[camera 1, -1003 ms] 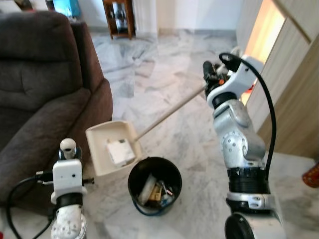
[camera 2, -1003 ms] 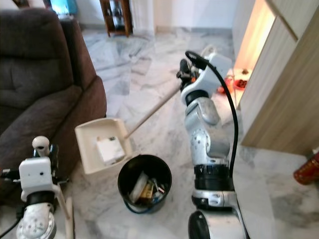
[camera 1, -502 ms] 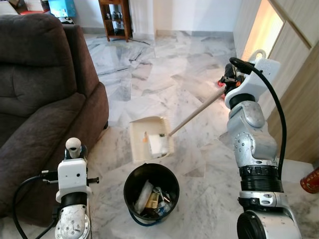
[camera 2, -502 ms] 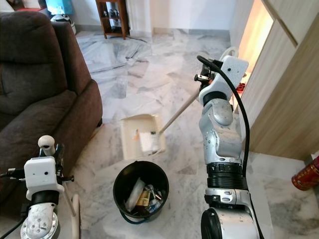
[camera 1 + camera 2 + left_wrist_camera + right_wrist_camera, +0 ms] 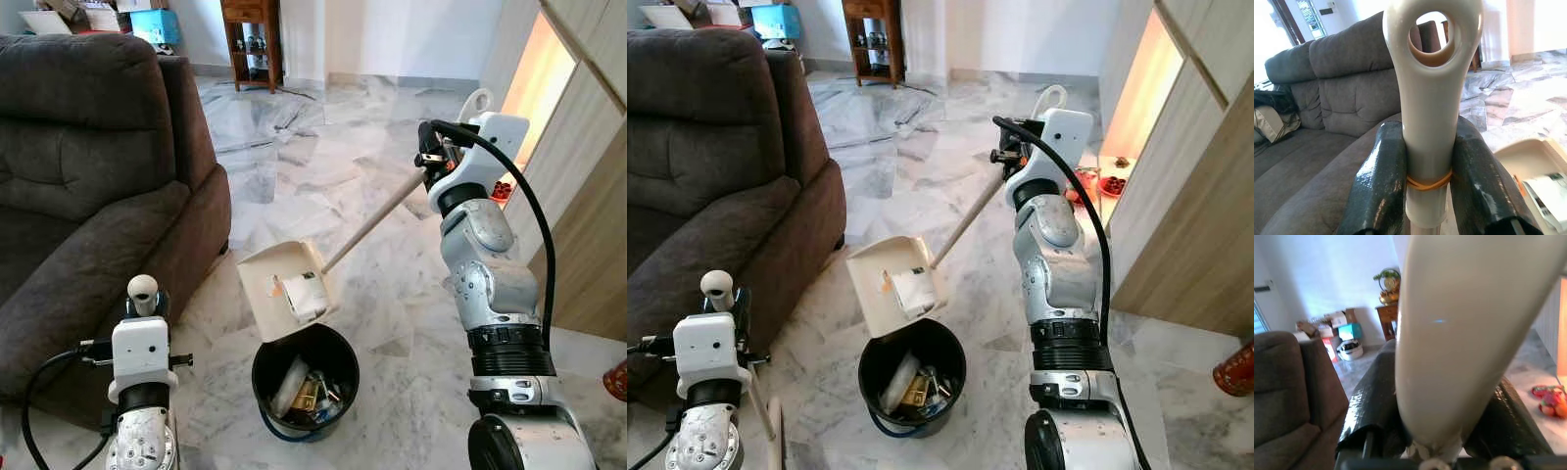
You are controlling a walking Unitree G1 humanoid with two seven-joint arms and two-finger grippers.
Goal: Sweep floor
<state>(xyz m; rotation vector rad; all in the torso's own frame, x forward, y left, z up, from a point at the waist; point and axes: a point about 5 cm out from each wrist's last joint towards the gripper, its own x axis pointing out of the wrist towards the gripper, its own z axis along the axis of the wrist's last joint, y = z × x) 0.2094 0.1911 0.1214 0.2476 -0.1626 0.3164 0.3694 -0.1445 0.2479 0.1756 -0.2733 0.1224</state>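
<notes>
A cream dustpan [image 5: 266, 279] hangs tilted just above a black bin [image 5: 258, 367] that holds several scraps. A white paper [image 5: 307, 295] lies at the pan's lower lip, over the bin's far rim. The pan's long cream handle [image 5: 372, 220] runs up to my right gripper [image 5: 428, 164], which is shut on its end; the right wrist view shows the handle [image 5: 1449, 333] between the black fingers [image 5: 1374, 401]. My left gripper [image 5: 1428, 188], low at the left, is shut on the cream broom handle [image 5: 1430, 98], whose round top [image 5: 143, 288] stands upright beside the sofa.
A dark brown sofa [image 5: 88, 186] fills the left side. Wooden cabinets [image 5: 588, 206] line the right, with red items [image 5: 504, 189] on the floor by them. A small wooden stand [image 5: 253, 39] is at the back. Open marble floor [image 5: 313, 147] lies beyond the bin.
The dustpan has swung from beside the sofa to above the bin and now tips toward it; the paper has stayed near its lower lip. The view has shifted too.
</notes>
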